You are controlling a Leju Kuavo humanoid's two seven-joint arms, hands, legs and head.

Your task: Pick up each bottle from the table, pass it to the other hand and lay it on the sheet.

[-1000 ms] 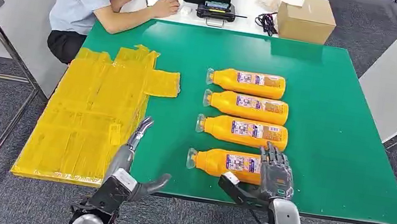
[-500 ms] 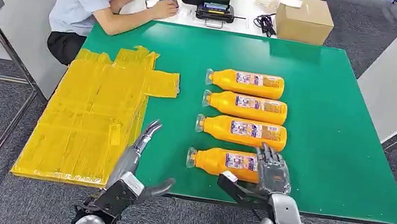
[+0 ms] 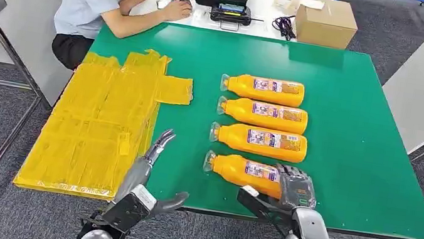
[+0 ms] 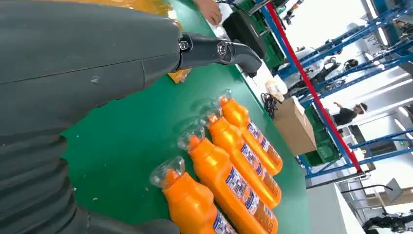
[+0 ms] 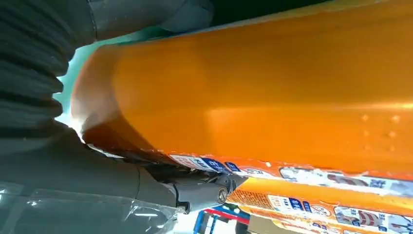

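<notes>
Fingers [image 3: 293,181] of the right hand [image 3: 295,191] grasped the nearest bottle [image 3: 244,170] at six o'clock on the desk [image 3: 357,147]; left hand [image 3: 148,167] hovered, released.

An orange bottle [image 5: 272,92] fills the frame, label edge along its underside. The right hand [image 5: 73,161] wraps its base, thumb at 11 o'clock. A second bottle [image 5: 336,204] at 5 o'clock.
</notes>
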